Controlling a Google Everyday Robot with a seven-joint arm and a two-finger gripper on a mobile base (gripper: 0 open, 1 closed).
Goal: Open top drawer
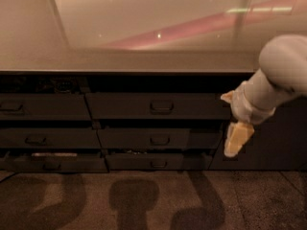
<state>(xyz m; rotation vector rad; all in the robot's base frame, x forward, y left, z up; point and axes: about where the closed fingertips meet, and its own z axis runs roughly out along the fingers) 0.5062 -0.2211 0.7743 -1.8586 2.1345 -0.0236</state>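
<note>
One top drawer looks shut below countertop front edge; my gripper hangs beside drawer's right end, grip state: open.

top drawer front dark grey, plain, no pattern; its loop handle same dark grey, near black. Narrower drawer on its left and lower drawers same dark grey, plain. Pale whitish strip in the gap over the bottom-left drawer. Gripper, at right by the drawers' right ends, pale yellow-cream; arm above it off-white with warm tint. Countertop tan-beige, glossy, with a pink-red diagonal streak and a few small white light spots. Floor brown, fine speckle, with dark soft-edged shadows across it
</note>
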